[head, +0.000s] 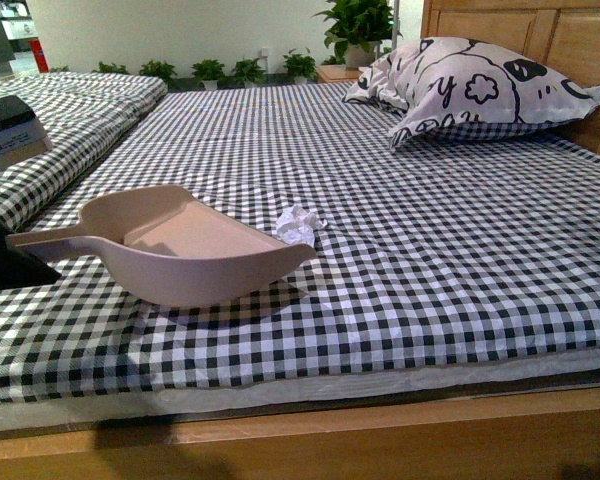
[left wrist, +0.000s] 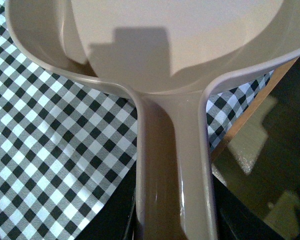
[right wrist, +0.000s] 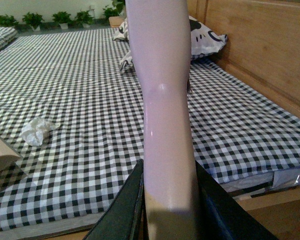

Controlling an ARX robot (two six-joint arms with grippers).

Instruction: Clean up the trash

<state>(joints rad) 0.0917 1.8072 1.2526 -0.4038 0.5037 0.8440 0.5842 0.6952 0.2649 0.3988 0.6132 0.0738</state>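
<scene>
Running out of frame, the brush (right wrist: 162, 100) hid its head. Right gripper (right wrist: 170, 200) clamped its handle, left gripper (left wrist: 172, 220) the dustpan's (head: 195, 255). Trash (head: 298, 225) lay just beside the dustpan's lip, apart from both.

The only readable marks are black letters like "y" and "DAY" printed on the pillow (head: 480, 85).

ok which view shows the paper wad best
The right wrist view: the wad lies whole on the checked sheet, nothing covering it. The front view shows it smaller, right at the dustpan rim. The left wrist view shows dustpan and sheet, no wad.
</scene>
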